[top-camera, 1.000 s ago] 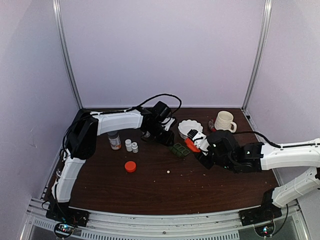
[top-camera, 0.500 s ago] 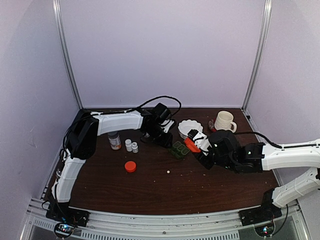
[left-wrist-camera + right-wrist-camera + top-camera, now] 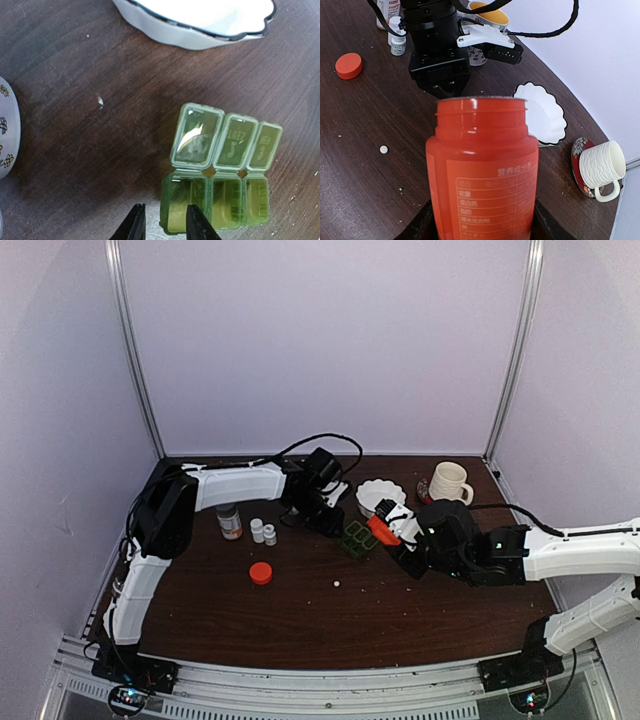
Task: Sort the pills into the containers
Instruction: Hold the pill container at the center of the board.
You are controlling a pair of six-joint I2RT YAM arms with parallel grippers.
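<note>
Pill box (image 3: 215,200), green, lids open, sits on brown table (image 3: 75,100) near white scalloped dish (image 3: 200,20). Left gripper (image 3: 165,222) jaws apart, straddling its end wall. Right gripper (image 3: 481,222) clamps uncapped orange bottle (image 3: 482,165).

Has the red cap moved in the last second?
No. The round red plastic cap keeps its spot left of the loose white pill, top view.

- One green pill box (image 3: 225,200), with three open compartments in a row.
- One orange bottle (image 3: 482,170), uncapped.
- One red cap (image 3: 261,573).
- Two small white bottles (image 3: 257,530), side by side.
- One larger labelled bottle (image 3: 229,521).
- One white scalloped dish (image 3: 381,492).
- Two mugs: a cream mug (image 3: 449,481) and a yellow-lined mug (image 3: 489,11).
- One loose white pill (image 3: 338,585) on the worktop (image 3: 400,625).
</note>
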